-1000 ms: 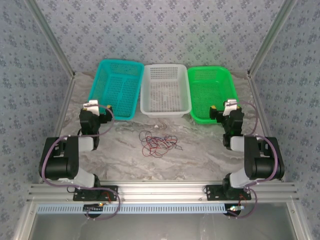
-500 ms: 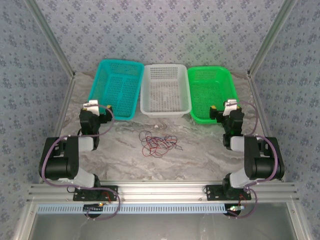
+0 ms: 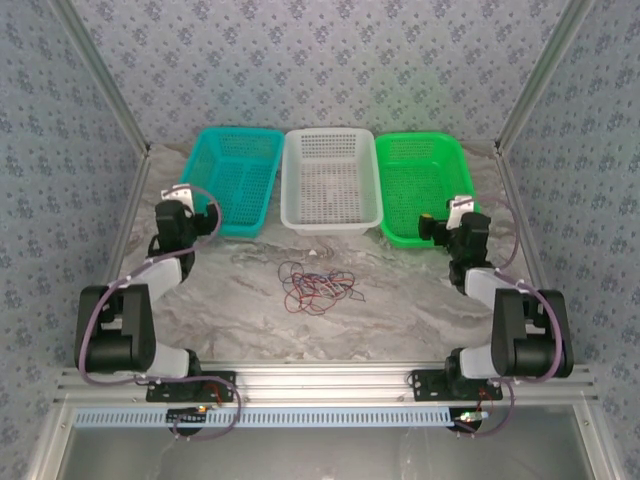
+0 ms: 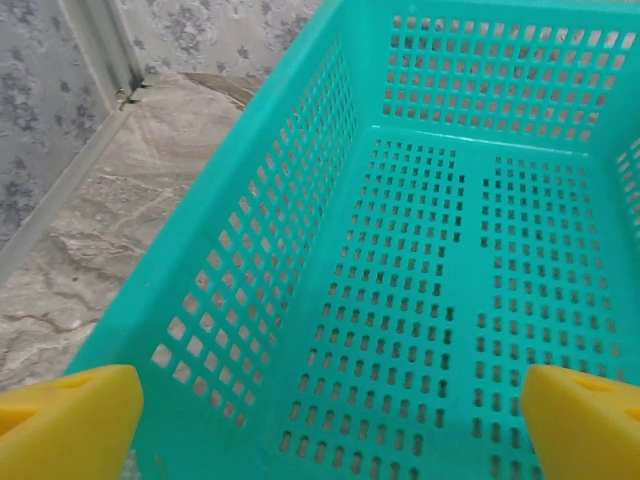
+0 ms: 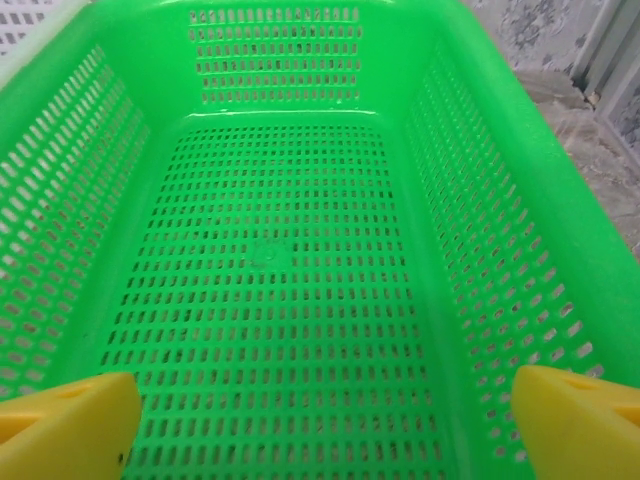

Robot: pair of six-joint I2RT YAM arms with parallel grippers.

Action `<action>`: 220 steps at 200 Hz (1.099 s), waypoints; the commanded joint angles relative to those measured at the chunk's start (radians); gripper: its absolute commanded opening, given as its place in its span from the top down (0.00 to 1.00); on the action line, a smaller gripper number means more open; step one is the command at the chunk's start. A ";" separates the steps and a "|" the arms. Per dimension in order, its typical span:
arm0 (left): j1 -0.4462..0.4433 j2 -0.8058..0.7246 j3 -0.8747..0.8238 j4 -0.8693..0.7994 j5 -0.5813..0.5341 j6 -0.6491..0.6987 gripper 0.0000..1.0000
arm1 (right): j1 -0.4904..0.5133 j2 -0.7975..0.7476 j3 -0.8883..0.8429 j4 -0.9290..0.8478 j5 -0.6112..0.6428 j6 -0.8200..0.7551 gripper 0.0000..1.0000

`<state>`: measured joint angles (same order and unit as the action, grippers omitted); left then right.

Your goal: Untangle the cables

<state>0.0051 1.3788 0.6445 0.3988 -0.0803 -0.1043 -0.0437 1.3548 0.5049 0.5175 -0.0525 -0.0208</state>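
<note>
Cables tangled on marble table overhead; wrist cams face teal basket, green basket (left gripper, right gripper fingers wide apart). Patterned walls.

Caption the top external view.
Tangled cables on table; left gripper at teal basket, right gripper at green basket, both open.

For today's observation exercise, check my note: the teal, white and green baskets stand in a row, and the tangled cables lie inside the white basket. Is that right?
No. The cables lie on the table in front of the white basket, not inside it, as the top view shows. The teal basket, white basket and green basket do stand in a row.
</note>
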 commanded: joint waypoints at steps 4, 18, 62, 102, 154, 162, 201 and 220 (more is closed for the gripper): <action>-0.041 -0.116 0.012 -0.255 -0.079 -0.097 0.03 | 0.004 -0.071 0.073 -0.281 -0.067 0.055 0.00; -0.069 -0.160 0.001 -0.258 -0.079 -0.111 0.03 | 0.018 -0.082 0.129 -0.391 -0.106 0.058 0.00; -0.196 -0.133 0.121 -0.374 -0.036 -0.048 0.03 | 0.116 -0.068 0.286 -0.564 -0.117 0.096 0.00; -0.290 0.064 0.304 -0.500 0.123 0.021 0.06 | 0.202 0.067 0.452 -0.689 -0.112 0.176 0.03; -0.340 0.187 0.331 -0.492 0.270 -0.061 0.14 | 0.246 0.196 0.515 -0.750 -0.185 0.266 0.09; -0.353 0.192 0.332 -0.499 0.263 -0.067 0.15 | 0.250 0.200 0.511 -0.742 -0.191 0.274 0.09; -0.399 0.217 0.353 -0.538 0.169 -0.125 0.18 | 0.268 0.235 0.516 -0.811 -0.126 0.286 0.10; -0.409 0.223 0.364 -0.549 0.142 -0.160 0.19 | 0.263 0.220 0.488 -0.818 -0.098 0.287 0.10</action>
<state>-0.3832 1.5749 0.9710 -0.1051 0.0883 -0.2024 0.2188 1.5738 1.0157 -0.2214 -0.1993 0.2440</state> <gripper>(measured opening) 0.814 0.900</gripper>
